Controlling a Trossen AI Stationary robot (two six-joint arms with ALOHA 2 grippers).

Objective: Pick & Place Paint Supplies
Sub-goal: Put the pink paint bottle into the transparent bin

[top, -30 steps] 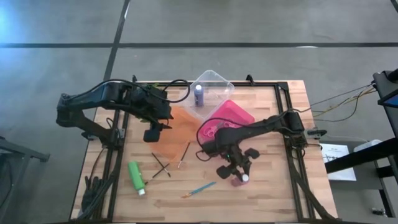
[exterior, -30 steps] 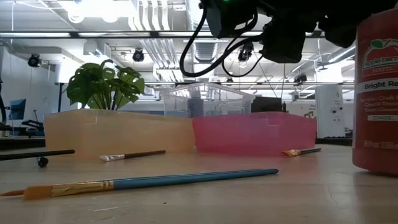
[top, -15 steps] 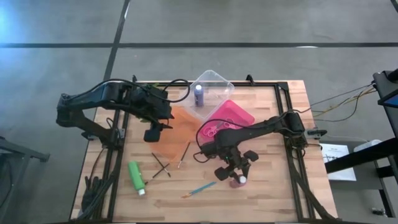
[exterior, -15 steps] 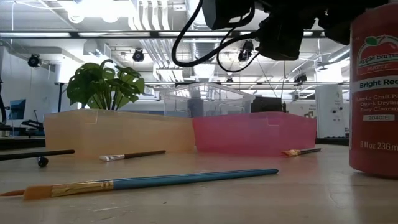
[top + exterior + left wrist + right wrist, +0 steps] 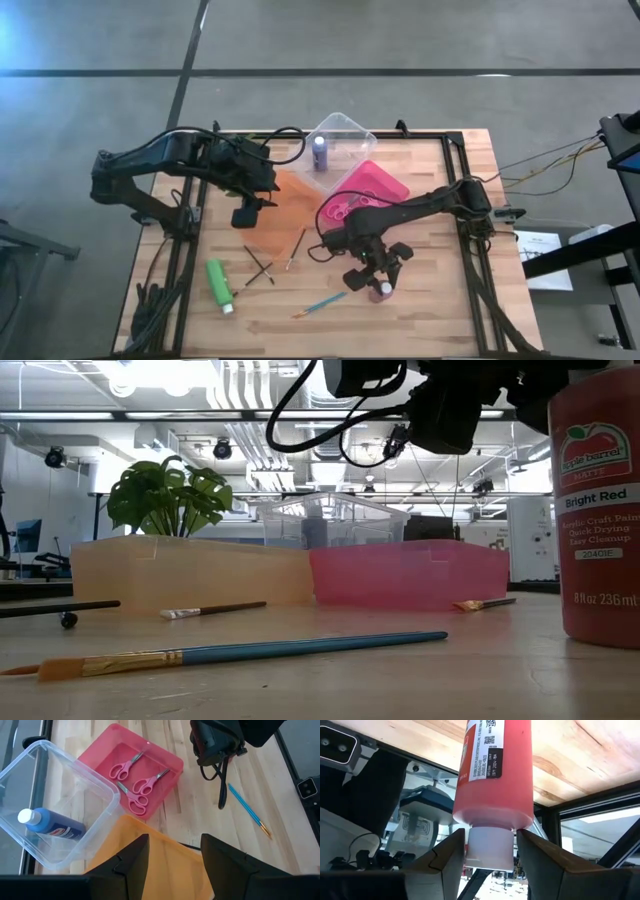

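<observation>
A red paint bottle (image 5: 597, 510) with a white cap (image 5: 381, 291) stands upright near the table's near edge. My right gripper (image 5: 378, 280) is part open around its cap. My left gripper (image 5: 245, 215) hangs open over the orange tray (image 5: 290, 195) and touches nothing. A green bottle (image 5: 219, 283) lies on its side on the wood. Two thin brushes (image 5: 258, 265) lie crossed beside a third (image 5: 296, 248), and a blue-handled brush (image 5: 300, 648) lies nearer. The blue-purple bottle (image 5: 50, 822) lies in the clear tray (image 5: 345, 130). Pink-handled scissors (image 5: 137, 785) lie in the pink tray (image 5: 385, 185). My right gripper is open around the red bottle's top end, with the white cap (image 5: 490, 847) loose between the two fingers (image 5: 447, 857), one on each side. The bottle (image 5: 492, 770) stands upright with its base down at the table top. I cannot tell whether the base touches the wood.
The three trays sit side by side toward the table's far edge, with a leafy plant (image 5: 170, 495) behind the orange one. The black table frame (image 5: 470, 260) runs along the left and right sides. Bare wood (image 5: 440, 300) lies right of the red bottle.
My right gripper has moved a little toward the table's left, taking the red bottle with it. The bottle stood upright a second ago and still does. My left arm has kept still.
</observation>
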